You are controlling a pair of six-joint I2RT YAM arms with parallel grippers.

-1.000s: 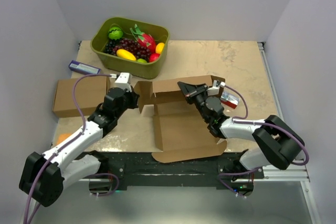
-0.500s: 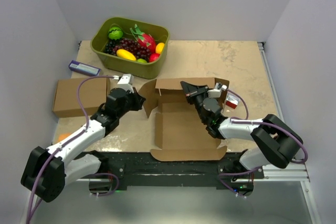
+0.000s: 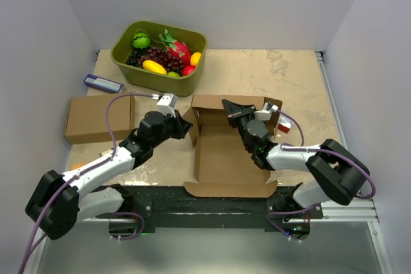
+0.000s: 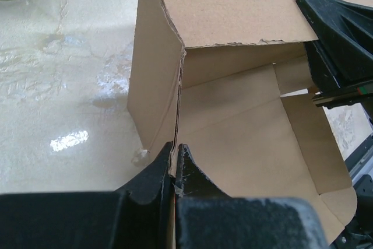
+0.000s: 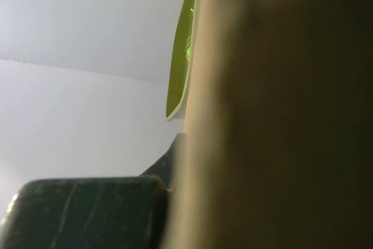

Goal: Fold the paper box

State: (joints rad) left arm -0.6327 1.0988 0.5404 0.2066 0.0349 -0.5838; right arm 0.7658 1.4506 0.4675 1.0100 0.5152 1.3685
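The paper box (image 3: 226,155) lies open in the middle of the table, its lid flap toward the near edge. Its back wall (image 3: 221,102) and left side wall stand up. My left gripper (image 3: 185,126) is shut on the upper edge of the left side wall. In the left wrist view (image 4: 175,157) the cardboard (image 4: 233,115) runs between the two jaws. My right gripper (image 3: 232,111) holds the top of the back wall. In the right wrist view the cardboard (image 5: 280,115) fills the right side against one finger (image 5: 169,161); the other finger is hidden.
Another brown cardboard box (image 3: 97,119) lies at the left. A green tub of fruit (image 3: 158,57) stands at the back left, with a small blue box (image 3: 103,83) in front of it. A red and white object (image 3: 283,126) lies right of the paper box.
My left gripper has moved right and swung the left side wall up beside the base. The back wall has stayed upright in my right gripper, and the whole box has shifted slightly.
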